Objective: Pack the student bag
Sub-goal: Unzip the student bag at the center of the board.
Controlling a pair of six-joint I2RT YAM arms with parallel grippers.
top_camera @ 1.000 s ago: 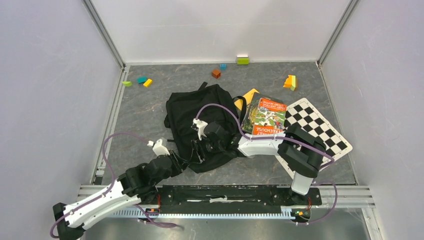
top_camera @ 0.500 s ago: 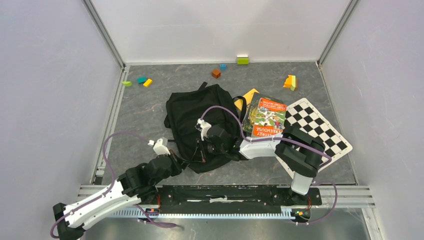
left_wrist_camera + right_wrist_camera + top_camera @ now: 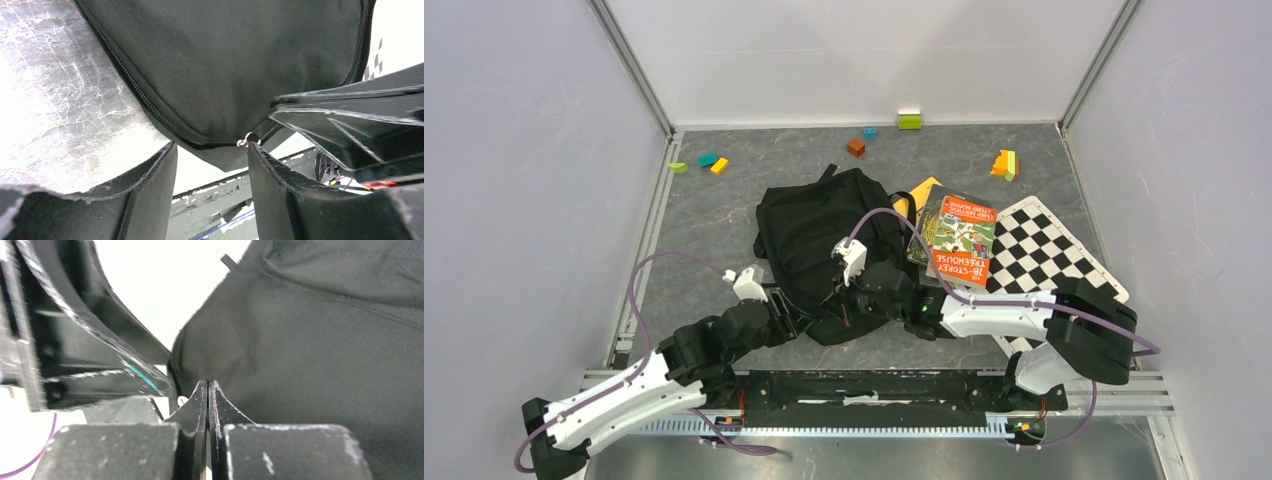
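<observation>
Mid-surface, task item: large soft black fabric student bag lies flat on the grey marbled surface, its near end toward the arm bases.
Bag rim: a black zipper line runs along the near edge, and a small metal pull sits at the corner.
Left tool: jaws parted and holding nothing. The bag's near edge and the pull lie just past its fingertips.
Right tool: fingers pressed fully together, tips in the air above the bag's fabric. Whether anything thin is pinched cannot be told.
Right of bag: orange-and-green paperback book, just beside a black-and-white checkered board.
Far edge: small coloured blocks, scattered, well apart from the bag.
</observation>
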